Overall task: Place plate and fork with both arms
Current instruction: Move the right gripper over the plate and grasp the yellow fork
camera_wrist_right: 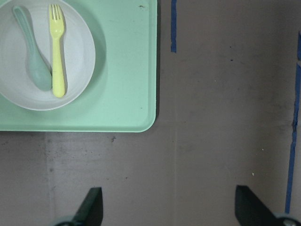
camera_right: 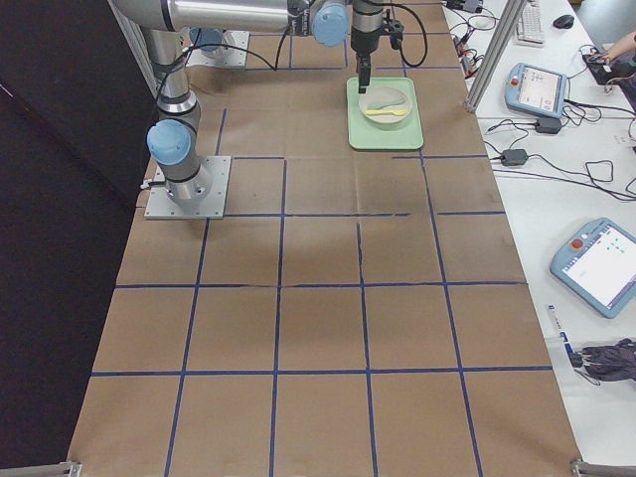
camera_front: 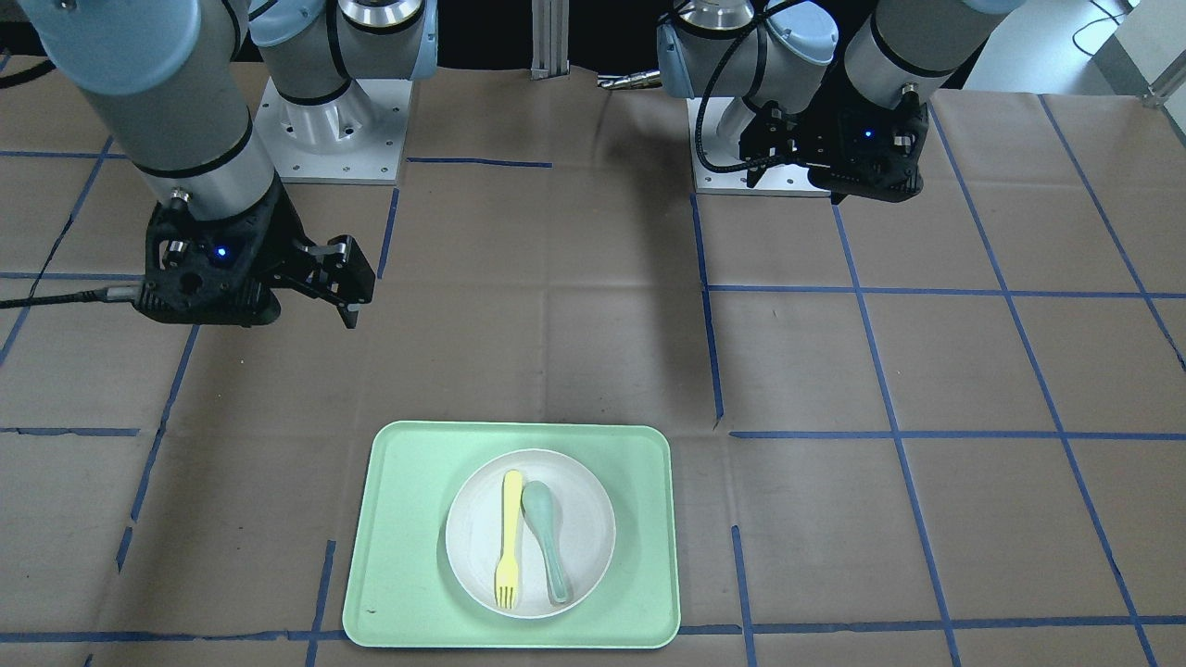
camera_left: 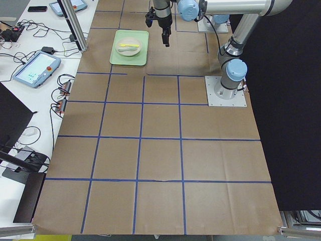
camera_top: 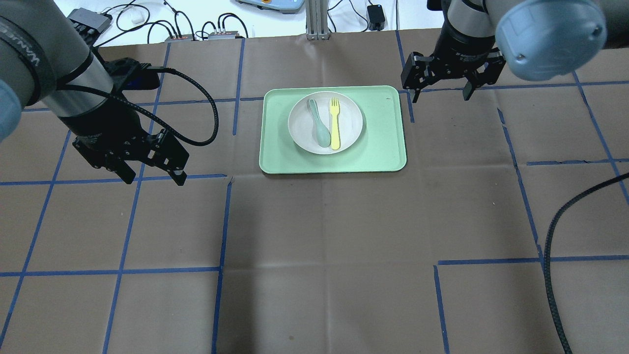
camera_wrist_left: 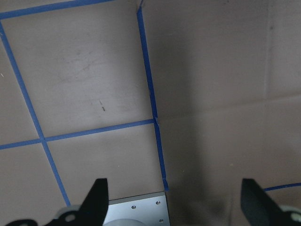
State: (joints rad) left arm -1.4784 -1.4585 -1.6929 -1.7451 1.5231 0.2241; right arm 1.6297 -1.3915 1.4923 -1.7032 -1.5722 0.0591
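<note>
Where spoon [camera_top: 320,129] lies beside fork [camera_top: 335,123] on plate [camera_top: 351,123] — parallel, fork tines away from robot — left gripper [camera_top: 156,181], right gripper [camera_top: 440,98] gape empty.

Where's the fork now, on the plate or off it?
On it. The fork lies flat inside the plate, beside the spoon, its whole length within the rim.

Matt plastic fork [camera_front: 508,539] — brown paper table [camera_front: 574,333]
</note>
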